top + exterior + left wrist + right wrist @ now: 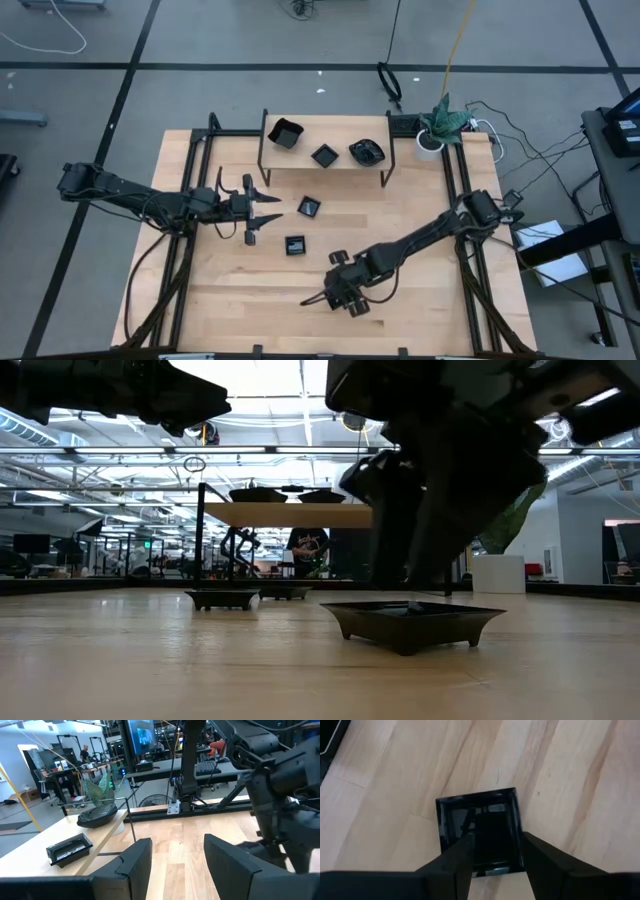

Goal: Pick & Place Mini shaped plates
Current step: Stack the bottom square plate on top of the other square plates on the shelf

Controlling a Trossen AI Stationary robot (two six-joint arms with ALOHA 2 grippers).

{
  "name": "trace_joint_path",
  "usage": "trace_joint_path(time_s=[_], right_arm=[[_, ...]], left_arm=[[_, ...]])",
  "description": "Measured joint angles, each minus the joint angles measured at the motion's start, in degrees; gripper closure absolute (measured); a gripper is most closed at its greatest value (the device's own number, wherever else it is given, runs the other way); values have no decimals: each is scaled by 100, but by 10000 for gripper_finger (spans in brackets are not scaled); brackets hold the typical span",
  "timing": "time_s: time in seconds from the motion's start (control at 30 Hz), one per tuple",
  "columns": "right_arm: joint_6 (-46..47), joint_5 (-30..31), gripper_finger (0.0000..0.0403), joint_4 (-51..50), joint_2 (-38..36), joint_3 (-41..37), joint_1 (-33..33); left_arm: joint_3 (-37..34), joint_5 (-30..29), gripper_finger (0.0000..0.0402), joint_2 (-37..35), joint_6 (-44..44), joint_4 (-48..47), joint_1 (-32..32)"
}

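Note:
A small square black plate rests flat on the wooden table near the front, also in the low view. My right gripper slants down over it, open. One finger stands over the dish's inside and the other at its outer edge. In the high view my right gripper hides this plate. Two more plates lie mid-table. Three others sit on the raised shelf. My left gripper waits open and level at the left. My right gripper comes at the square plate from above on a slant, its fingers astride one rim. I cannot tell whether the fingertips touch the plate. The plate stays flat on the table.
A wooden shelf on thin black legs stands at the back centre. A potted plant sits at the back right corner. Black frame rails run along both table sides. Two small black plates lie on the wood between the two arms.

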Motion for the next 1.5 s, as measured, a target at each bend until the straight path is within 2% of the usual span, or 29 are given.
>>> trace_joint_path(time_s=[0.23, 0.43, 0.83, 0.97, 1.27, 1.5], right_arm=[[-90, 18, 266, 139, 58, -15, 28], [-102, -2, 273, 720, 60, -375, -85], [-250, 18, 277, 783, 58, -551, -120], [-366, 16, 302, 790, 58, -551, -141], [-655, 5, 394, 877, 50, -551, -155], [-716, 3, 398, 1036, -136, -551, -183]], left_arm=[[0, -1, 215, 0, 0, 0, 0], [0, 1, 215, 0, 0, 1, -1], [0, 1, 215, 0, 0, 0, -1], [0, 1, 215, 0, 0, 0, -1], [0, 1, 215, 0, 0, 1, 0], [0, 1, 215, 0, 0, 0, -2]])
